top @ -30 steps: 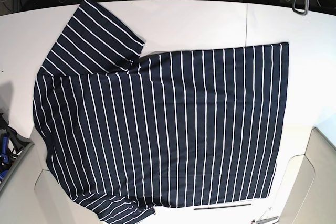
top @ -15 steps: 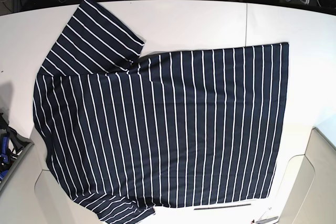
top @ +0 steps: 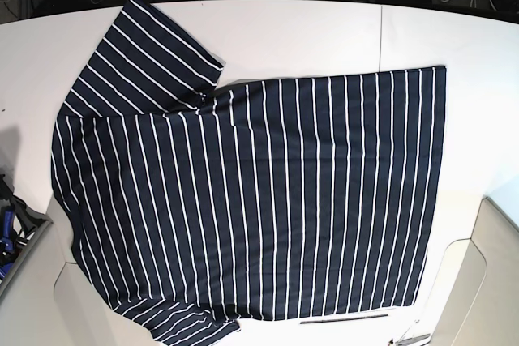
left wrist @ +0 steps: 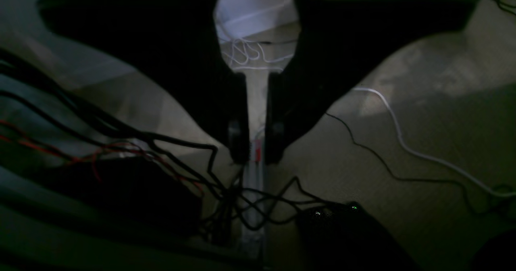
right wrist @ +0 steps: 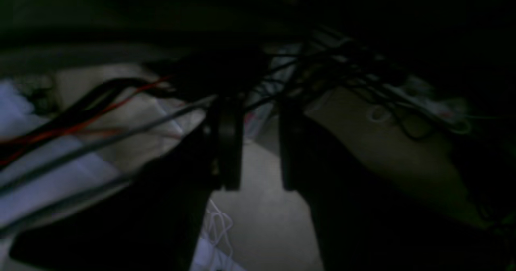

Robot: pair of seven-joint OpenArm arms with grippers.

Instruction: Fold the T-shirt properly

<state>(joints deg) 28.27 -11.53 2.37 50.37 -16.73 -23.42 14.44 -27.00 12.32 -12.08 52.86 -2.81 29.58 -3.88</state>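
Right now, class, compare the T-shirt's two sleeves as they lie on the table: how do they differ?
The far sleeve lies wholly in the base view, spread flat and angled away from the T-shirt body. The near sleeve is cut off by the bottom edge of the picture, so only part shows. Both are navy with thin white stripes and rest on the white table.

1. The large dark navy cloth T-shirt (top: 259, 200) carries thin, evenly spaced white stripes.
2. The smooth worktop (top: 300, 38) is plain white.
3. Thin red wires (right wrist: 80, 121) run among black cables (left wrist: 258, 198).
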